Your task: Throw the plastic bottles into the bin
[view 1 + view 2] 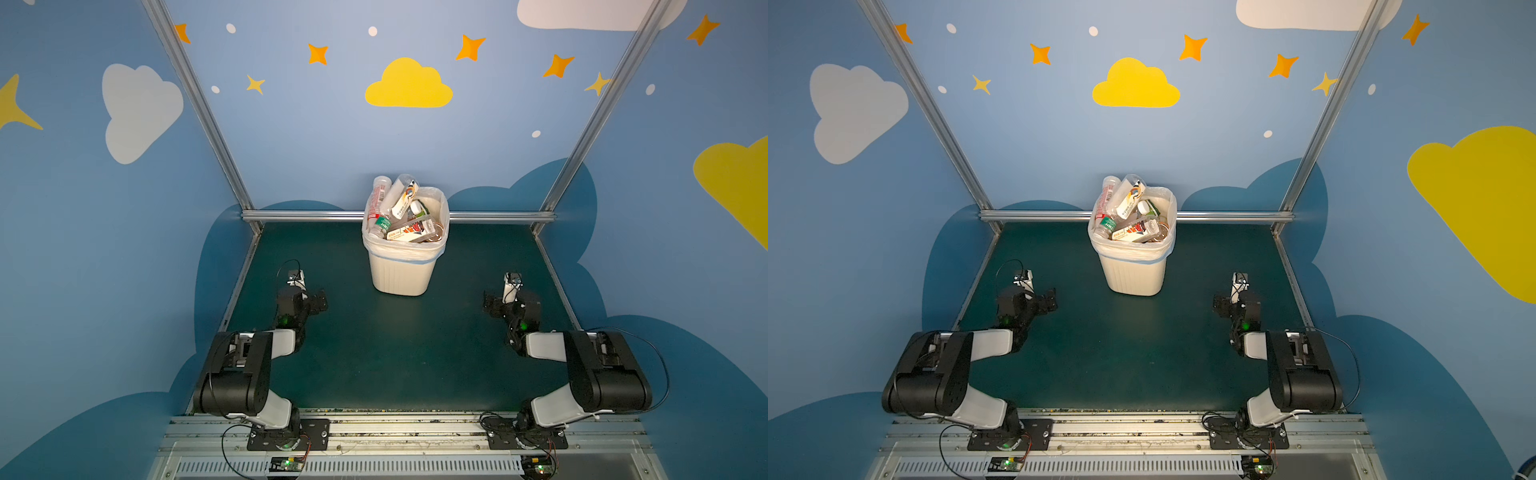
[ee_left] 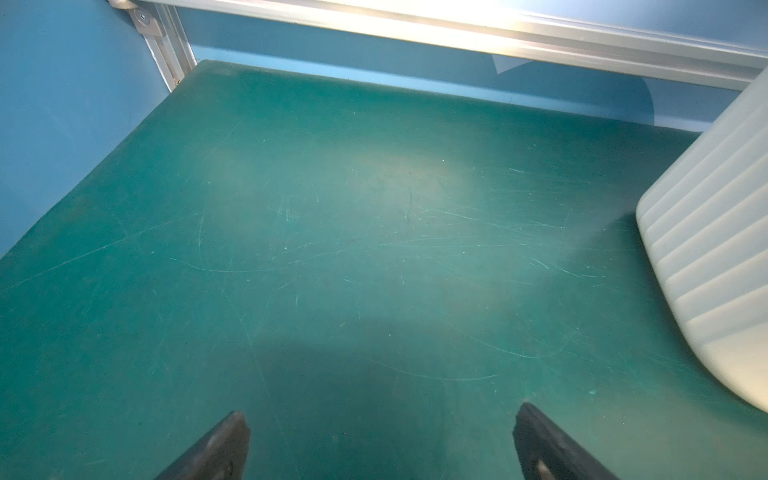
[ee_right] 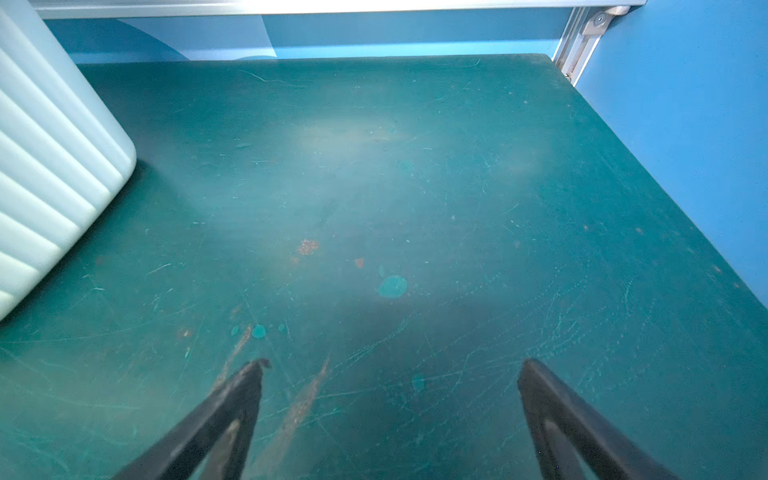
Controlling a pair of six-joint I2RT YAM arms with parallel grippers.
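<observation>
Left gripper (image 2: 382,411) and right gripper (image 3: 395,363) gape wide and empty, while plastic bottles (image 1: 400,204) fill the bin (image 1: 401,274).

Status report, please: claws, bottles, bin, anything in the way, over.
Left claw open, empty; right claw open, empty. Plastic bottles piled in the bin, some poking above the rim. No bottles seen on the table; nothing in the way.

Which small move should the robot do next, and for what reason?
Probably none: leave both arms parked. The plastic bottles are piled in the bin, none shows on the table, and the left gripper and right gripper stand open, holding nothing.
</observation>
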